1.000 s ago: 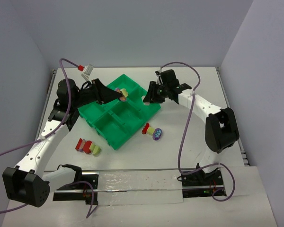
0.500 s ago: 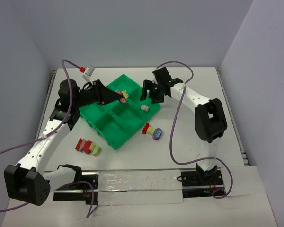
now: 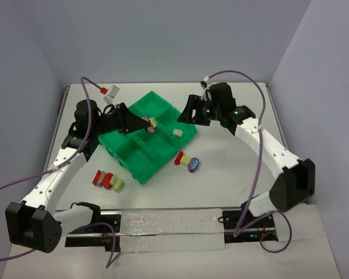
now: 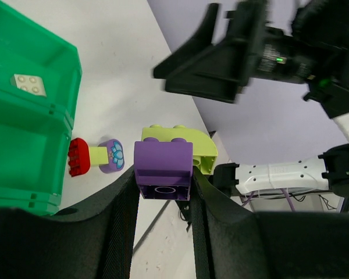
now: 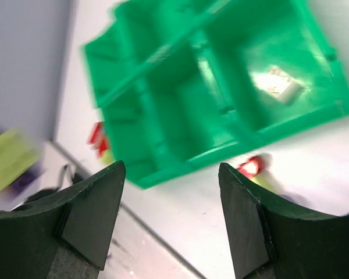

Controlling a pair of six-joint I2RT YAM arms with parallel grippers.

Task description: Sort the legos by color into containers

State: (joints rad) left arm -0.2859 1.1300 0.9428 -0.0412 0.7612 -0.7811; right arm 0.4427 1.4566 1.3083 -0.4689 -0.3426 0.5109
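Right now the left gripper [image 3: 149, 123] is pinching a purple brick [image 4: 163, 170] between its fingers, and a yellow-green brick [image 4: 183, 142] is sticking to that one. The pair is hanging over the middle of the green tray [image 3: 131, 157]. The right gripper [image 3: 190, 114] is hovering at the tray's far right edge with its fingers spread wide and nothing between them. A white brick [image 3: 177, 132] is lying alone in the tray's right corner compartment. Just off the tray's near right side, a row of red, yellow and purple pieces [image 3: 187, 161] is resting on the table [image 3: 232, 168]. Off the tray's near left side, a cluster of red and yellow-green bricks [image 3: 107, 180] is sitting on the table, well apart from both grippers.
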